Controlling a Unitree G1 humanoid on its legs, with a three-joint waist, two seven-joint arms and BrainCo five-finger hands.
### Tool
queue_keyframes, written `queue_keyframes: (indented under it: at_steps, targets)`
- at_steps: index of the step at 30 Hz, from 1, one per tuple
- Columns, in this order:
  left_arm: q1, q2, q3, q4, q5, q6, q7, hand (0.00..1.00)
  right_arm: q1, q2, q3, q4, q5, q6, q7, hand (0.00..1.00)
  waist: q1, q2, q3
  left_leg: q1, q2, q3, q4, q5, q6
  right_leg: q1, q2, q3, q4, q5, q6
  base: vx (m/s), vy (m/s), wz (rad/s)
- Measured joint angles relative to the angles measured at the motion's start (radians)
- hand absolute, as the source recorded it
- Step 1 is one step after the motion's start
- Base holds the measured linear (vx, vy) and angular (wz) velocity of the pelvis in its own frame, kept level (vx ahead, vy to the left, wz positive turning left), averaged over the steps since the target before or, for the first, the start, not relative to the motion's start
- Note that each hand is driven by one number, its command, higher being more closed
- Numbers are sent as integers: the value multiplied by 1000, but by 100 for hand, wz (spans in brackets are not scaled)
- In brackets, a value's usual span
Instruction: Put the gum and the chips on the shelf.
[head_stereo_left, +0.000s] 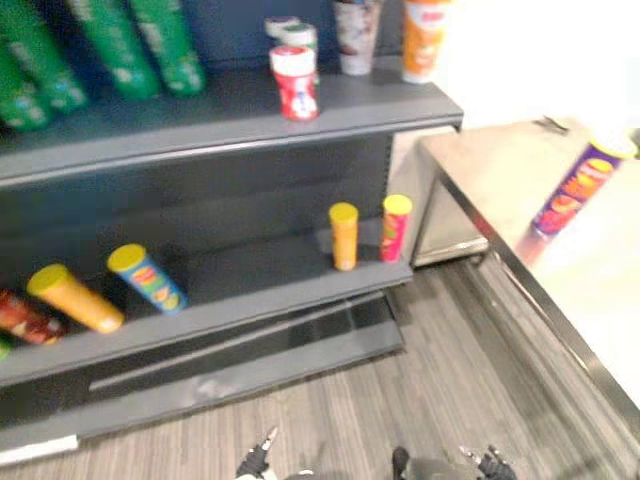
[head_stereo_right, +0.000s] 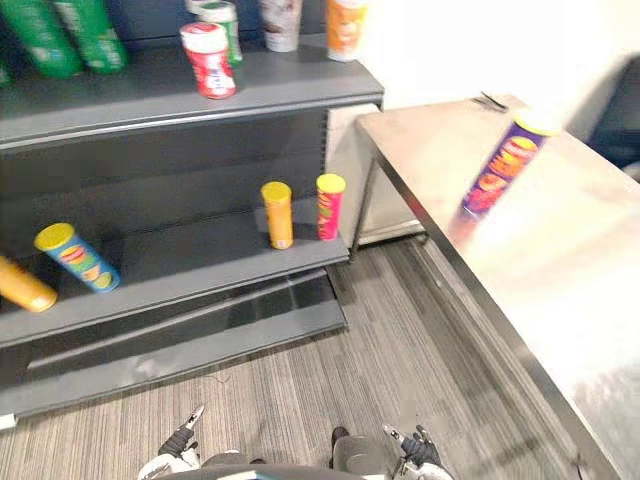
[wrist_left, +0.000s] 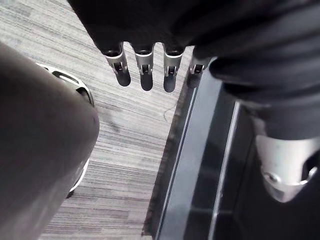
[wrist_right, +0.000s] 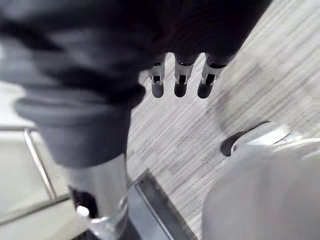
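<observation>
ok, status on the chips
Left hand and right hand low, open, empty. Purple chips can stands on the table, right of the shelf. Nothing blocking.

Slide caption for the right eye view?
Purple chips can on the steel table beside the shelf; left hand and right hand low, open, empty.

The left hand (head_stereo_left: 256, 462) hangs low at about 7 o'clock in the head view and the right hand (head_stereo_left: 492, 464) at about 5 o'clock. In the left wrist view its fingers (wrist_left: 144, 67) reach out straight in a row, the thumb (wrist_left: 283, 167) standing apart, the hand empty. The right hand's fingers (wrist_right: 180, 80) seem equally straight, though little more than their tips shows.
</observation>
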Motion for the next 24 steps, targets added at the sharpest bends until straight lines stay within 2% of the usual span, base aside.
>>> queue_keyframes:
  at_steps: [1,2,3,4,6,7,9,10,11,12,13,17,24]
  targets:
    - [-1,0,-1,-1,7,0,0,0,-7,2,-3,-2,0,3,-5,0,-2,11,2,-8,1,56,5,-6,7,-28,6,44,-12,23,7,-109,138,-169]
    - [4,-2,-8,-14,30,-1,-3,0,-24,-4,-14,-7,5,5,-16,0,-12,21,12,-31,18,161,8,-17,29,-60,-19,4,-65,29,-10,-148,171,-177]
    - [-8,-2,-14,-20,31,0,-5,0,-36,-8,-17,-7,7,6,-18,0,-15,26,25,-35,29,199,12,-18,32,-82,-46,-98,-53,22,-33,-115,152,-194]
    - [-12,1,-31,-23,36,1,-11,0,-55,-16,-18,-7,7,6,-29,0,-15,39,53,-23,52,264,12,-19,33,-106,-110,-319,2,1,-65,-71,126,-140]
    - [-15,8,-43,-25,39,1,-26,0,-54,-15,-17,-7,7,7,-46,0,-15,44,67,11,75,362,-1,-18,31,-93,-169,-540,77,-12,-85,-34,92,-166]
    - [-12,10,-44,-27,40,1,-35,0,-51,-14,-13,-7,7,7,-48,0,-14,35,65,38,84,419,-11,-14,26,-62,-189,-609,107,-16,-91,-12,35,-158]
    - [-10,22,-75,-29,46,-1,-47,0,-45,-8,-8,-7,7,6,-50,0,-16,24,65,78,78,488,-39,-1,5,1,-210,-676,108,-15,-91,38,-72,-127]
    - [-10,28,-83,-31,66,0,-52,0,-36,0,-8,-7,7,6,-52,0,-16,9,56,89,67,525,-55,11,-13,45,-216,-703,67,-5,-65,55,-118,-108]
    - [-12,29,-83,-33,70,-1,-53,0,-39,3,-9,-6,6,7,-54,0,-14,0,55,95,60,541,-67,22,-21,51,-204,-703,25,-4,-53,23,-150,-91]
    - [-12,23,-90,-33,77,-1,-55,0,-45,2,-14,-8,7,5,-59,0,-22,13,59,104,48,562,-109,59,-31,59,-178,-690,-28,15,-41,-17,-165,-68]
    - [-8,18,-97,-32,78,0,-56,0,-45,2,-22,-7,7,6,-61,0,-40,22,59,116,45,560,-144,87,-42,65,-156,-676,-54,21,-45,-26,-173,-55]
    - [-5,14,-113,-29,106,0,-68,0,-46,5,-27,-1,1,6,-59,0,-42,33,54,171,44,579,-230,139,-79,91,-100,-642,-89,25,-52,-38,-146,-36]
    - [-2,9,-78,-37,101,2,-77,0,-47,7,-49,0,-2,5,-60,0,-40,26,50,170,44,577,-209,142,-79,89,-109,-631,-90,28,-58,-67,14,-3]
